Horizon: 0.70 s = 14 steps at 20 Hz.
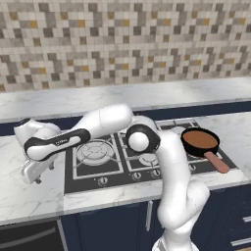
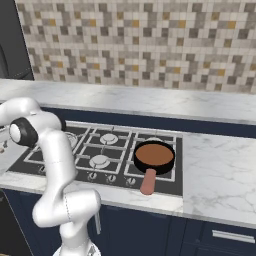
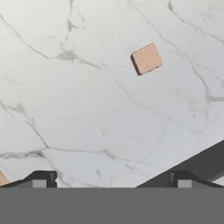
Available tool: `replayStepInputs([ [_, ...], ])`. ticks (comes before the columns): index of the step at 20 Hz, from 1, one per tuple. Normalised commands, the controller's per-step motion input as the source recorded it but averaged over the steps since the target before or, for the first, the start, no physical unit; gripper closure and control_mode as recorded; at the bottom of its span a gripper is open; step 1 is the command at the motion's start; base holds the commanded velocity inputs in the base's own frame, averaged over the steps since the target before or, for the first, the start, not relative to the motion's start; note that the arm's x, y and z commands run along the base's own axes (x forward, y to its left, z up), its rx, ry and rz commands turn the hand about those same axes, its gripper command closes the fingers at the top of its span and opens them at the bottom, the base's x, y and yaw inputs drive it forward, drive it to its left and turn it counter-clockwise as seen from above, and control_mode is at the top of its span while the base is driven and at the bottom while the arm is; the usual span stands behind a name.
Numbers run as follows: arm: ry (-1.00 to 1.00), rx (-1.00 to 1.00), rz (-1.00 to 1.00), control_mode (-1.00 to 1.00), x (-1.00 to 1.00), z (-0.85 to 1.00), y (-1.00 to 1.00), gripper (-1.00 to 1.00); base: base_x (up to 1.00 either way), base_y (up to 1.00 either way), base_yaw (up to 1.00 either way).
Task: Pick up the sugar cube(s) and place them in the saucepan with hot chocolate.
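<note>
Pan (image 1: 200,140) at right of the left base view holds brown liquid; a cube (image 3: 146,58) lies on the table (image 3: 87,109), upper right in the hand view; the gripper (image 3: 111,183) is wide open, empty.

It was a home kitchen: a gas stove (image 1: 117,159) sat in a marble counter (image 1: 29,191), mosaic tile backsplash (image 1: 122,39) behind the stove, navy cabinets (image 2: 220,237) below it.

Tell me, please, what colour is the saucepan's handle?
Reddish-pink; the saucepan handle shows best in the right base view.
</note>
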Motion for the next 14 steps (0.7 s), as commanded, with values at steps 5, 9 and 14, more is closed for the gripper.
replayStepInputs([
  [5,0.00,-0.04,-0.03,-1.00,0.05,-0.21,0.03,-1.00,0.00,0.00,0.00],
  [9,-0.01,0.00,-0.01,-1.00,0.14,-0.37,0.03,-1.00,0.00,0.00,0.00],
  [14,-0.04,0.00,0.00,-1.00,0.30,-0.36,0.00,-1.00,0.00,0.00,0.00],
])
